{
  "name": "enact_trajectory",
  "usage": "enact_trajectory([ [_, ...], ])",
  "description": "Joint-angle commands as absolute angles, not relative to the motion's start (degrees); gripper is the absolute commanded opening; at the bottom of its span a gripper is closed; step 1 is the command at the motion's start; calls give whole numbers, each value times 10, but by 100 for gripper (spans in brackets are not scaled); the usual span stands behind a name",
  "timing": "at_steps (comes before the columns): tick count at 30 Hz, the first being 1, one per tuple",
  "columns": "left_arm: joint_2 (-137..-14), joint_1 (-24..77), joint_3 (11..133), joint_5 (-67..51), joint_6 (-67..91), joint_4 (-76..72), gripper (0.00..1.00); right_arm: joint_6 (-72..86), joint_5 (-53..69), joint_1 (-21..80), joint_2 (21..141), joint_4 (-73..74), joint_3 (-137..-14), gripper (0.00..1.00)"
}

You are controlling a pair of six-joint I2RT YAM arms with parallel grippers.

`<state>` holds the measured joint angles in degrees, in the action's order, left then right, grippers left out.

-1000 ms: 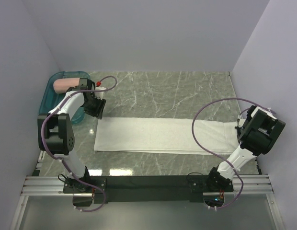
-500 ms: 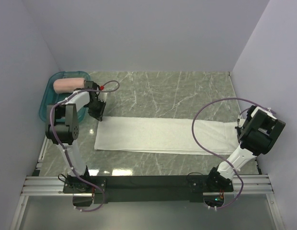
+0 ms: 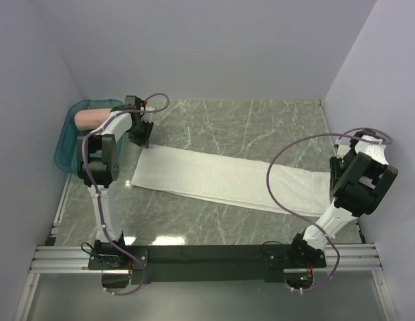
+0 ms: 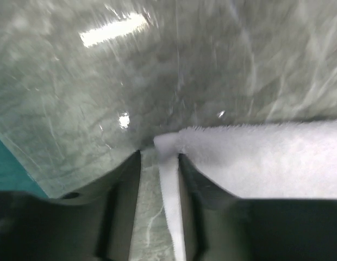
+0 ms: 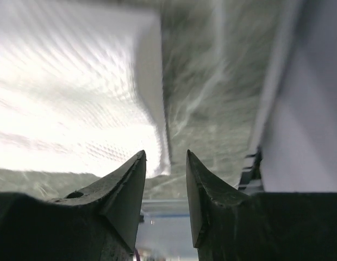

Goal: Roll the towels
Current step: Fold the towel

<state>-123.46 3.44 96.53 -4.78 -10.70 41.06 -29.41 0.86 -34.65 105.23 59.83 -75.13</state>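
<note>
The white towel [image 3: 227, 180] lies flat as a long strip, slanting from the far left to the near right. My left gripper [image 3: 140, 137] is at its far-left corner. In the left wrist view the gripper [image 4: 158, 155] stands narrowly open, the towel [image 4: 266, 157] has its edge running between the fingers, and marble shows in the gap. My right gripper [image 3: 348, 184] hovers at the towel's right end. It is open and empty [image 5: 166, 155], with the towel's corner [image 5: 76, 81] just beyond the tips. The salmon-pink towel [image 3: 90, 118] lies rolled in the tray.
The teal tray [image 3: 63, 144] sits at the far left against the wall, and its edge shows in the left wrist view [image 4: 8, 168]. The side wall [image 5: 310, 109] is close to the right gripper. A metal rail [image 3: 207, 254] runs along the near edge.
My left gripper moved toward the far side, and the towel's left end went with it, so the strip now lies slanted. The right gripper shifted slightly.
</note>
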Motion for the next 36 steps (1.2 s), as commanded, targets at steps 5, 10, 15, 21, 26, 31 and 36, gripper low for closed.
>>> enact_trajectory([
  [5, -1162, 32, 988, -104, -81, 420, 51, -227, 62, -345, 1026, 613, -801, 46],
  [10, -1100, 32, 943, -133, -81, 431, 55, -186, 49, -345, 1033, 557, -748, 46],
  [15, -1065, 32, 912, -153, -89, 444, 58, -171, 55, -344, 1057, 531, -723, 46],
  [21, -1043, 32, 885, -148, -94, 444, 60, -161, 26, -335, 1077, 495, -684, 46],
  [26, -1034, 32, 883, -153, -87, 443, 61, -155, 1, -331, 1104, 476, -664, 45],
  [31, -1031, 32, 889, -147, -84, 444, 61, -150, -22, -332, 1121, 484, -673, 45],
  [36, -1020, 32, 880, -149, -84, 439, 61, -152, -40, -332, 1110, 480, -675, 63],
])
